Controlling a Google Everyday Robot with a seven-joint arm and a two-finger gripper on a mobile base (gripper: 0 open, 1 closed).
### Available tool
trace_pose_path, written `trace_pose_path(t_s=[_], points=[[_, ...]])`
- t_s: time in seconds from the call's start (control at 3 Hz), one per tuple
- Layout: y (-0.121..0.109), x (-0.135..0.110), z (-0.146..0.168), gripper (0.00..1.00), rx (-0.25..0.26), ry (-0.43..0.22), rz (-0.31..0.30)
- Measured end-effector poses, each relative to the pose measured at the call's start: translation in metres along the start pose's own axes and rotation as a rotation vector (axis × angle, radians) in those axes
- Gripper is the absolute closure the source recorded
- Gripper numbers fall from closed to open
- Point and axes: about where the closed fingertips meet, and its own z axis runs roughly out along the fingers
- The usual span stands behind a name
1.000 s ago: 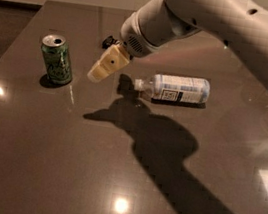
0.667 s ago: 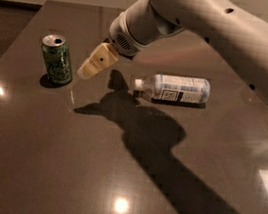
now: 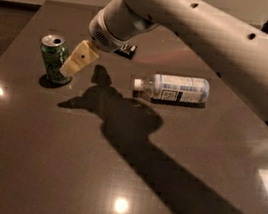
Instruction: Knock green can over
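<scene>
Camera view. We see one dark, glossy, rectangular bench [image 3: 63, 169] carrying all the items. The small green aluminium drink can with pale lettering and a silver pull-tab top [image 3: 53, 60] stands upright near the far picture-left part of the bench, with a dark shadow pooled at its base.

The pale cream, wedge-shaped gripper [image 3: 70, 67] points down and toward picture-left. Its tip lies at the lower side of the green can that faces the middle of the bench. It overlaps the can's edge in this view; we cannot confirm contact. The gripper shows as a single pale block, so we cannot tell whether the jaws are wide or narrow.

The thick white robot arm [image 3: 202, 28] enters from the upper picture-right and descends to the gripper. It casts a long dark shadow across the bench toward the near picture-right edge.

A clear plastic bottle with a white-blue label and a white cap [image 3: 175, 88] lies on its side near the bench centre. Its cap points toward the green can, and it is well apart from the can.
</scene>
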Motion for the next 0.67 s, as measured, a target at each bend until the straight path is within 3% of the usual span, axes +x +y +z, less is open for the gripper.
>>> trace_pose_path(t_s=[0.67], points=[[0.019,-0.031,0.032,0.00,-0.066,0.013,-0.064]])
